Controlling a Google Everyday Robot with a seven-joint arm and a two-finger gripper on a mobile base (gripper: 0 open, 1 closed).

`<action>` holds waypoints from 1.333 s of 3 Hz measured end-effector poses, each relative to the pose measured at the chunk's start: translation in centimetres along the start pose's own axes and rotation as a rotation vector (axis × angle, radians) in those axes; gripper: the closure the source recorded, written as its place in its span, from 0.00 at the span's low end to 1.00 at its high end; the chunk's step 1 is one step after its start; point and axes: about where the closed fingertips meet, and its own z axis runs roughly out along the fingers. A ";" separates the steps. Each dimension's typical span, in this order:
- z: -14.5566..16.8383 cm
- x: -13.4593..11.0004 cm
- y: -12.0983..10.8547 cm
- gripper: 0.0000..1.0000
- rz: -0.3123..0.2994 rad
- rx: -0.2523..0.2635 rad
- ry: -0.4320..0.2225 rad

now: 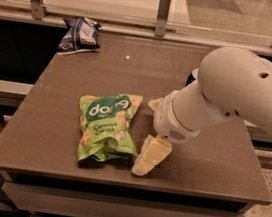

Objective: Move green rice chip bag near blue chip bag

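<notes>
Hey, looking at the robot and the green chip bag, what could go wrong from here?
The gripper sits at the right edge of the green rice chip bag, close to the front edge of the table; a clumsy contact might shove the bag off. The blue chip bag lies at the far left corner, so a sliding delivery could knock it over that edge.

The arm (239, 90) comprises bulbous white shells with small dark holes (265, 75), a perforated wrist grille (175, 134), and a pale cream gripper (151, 155) at the wrist's 7 o'clock.
</notes>
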 end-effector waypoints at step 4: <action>-2.7 -3.9 1.6 0.00 0.007 -0.040 -0.078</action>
